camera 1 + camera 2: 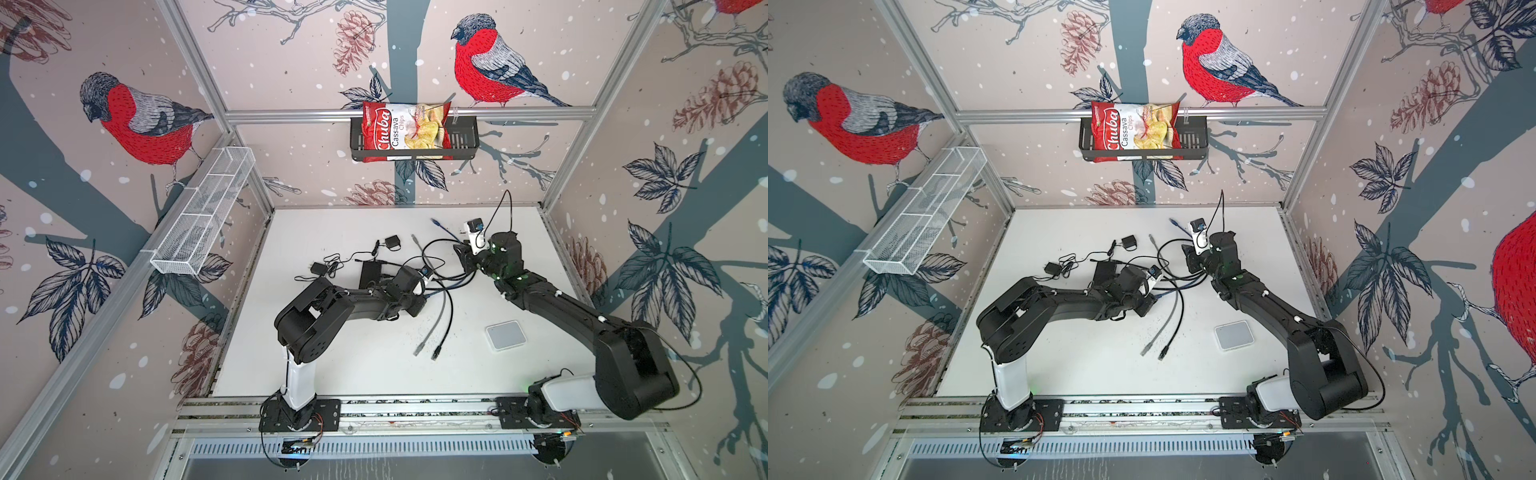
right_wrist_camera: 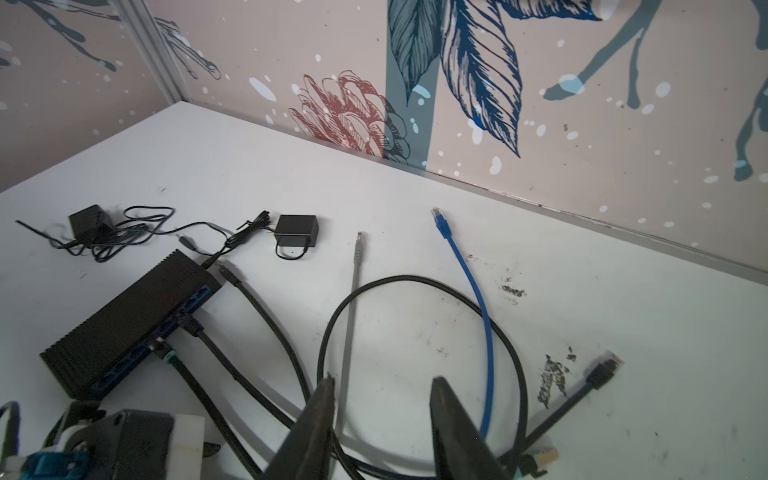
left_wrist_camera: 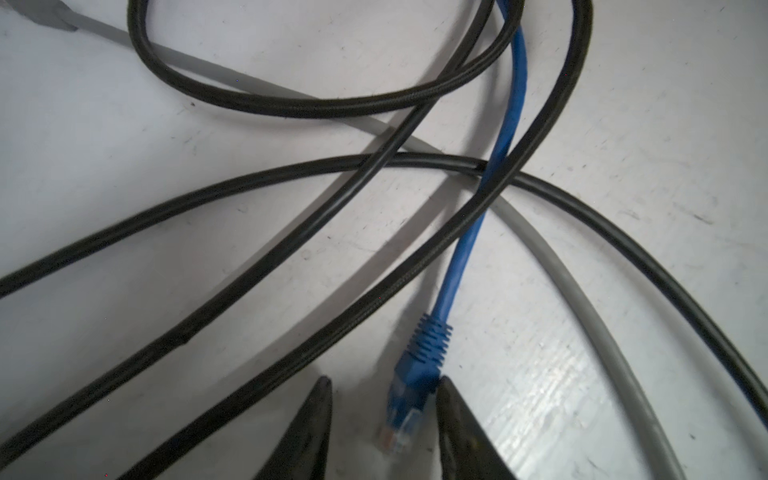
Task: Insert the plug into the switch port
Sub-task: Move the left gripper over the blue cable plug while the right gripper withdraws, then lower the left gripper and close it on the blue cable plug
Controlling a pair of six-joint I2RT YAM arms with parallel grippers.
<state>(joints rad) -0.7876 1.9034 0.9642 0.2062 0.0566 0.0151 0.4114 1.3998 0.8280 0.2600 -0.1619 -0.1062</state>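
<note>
Bird-and-pinecone wallpaper all round, white tabletop below, and a tangle of cables across its middle. Pick-up is the step in hand, as I read it. The left gripper is down at the table with its jaws astride the blue plug. They are not clamped: one finger touches the plug's side, while the other stands clear with bare table between. So the tool is released and the plug is not gripped. The plug lies flat near the middle of the tabletop, just right of the switch, and the gripper hides it in both top views.

Its long axis runs in line with the blue cable. The clear tip points back toward the left wrist and the ribbed boot points away. Judging from a top view, that puts the tip toward the left edge, roughly the switch's way. How well it lines up, I can't tell.

Over on the right, the right gripper hangs above the table, jaws apart and empty, with a grey cable lying beneath.

Next move, I'd say: close squarely on the plug body and lift it clear of the black cable crossing the blue one. Then aim the tip at a free socket in the switch's blue port row, where two plugs already sit.
</note>
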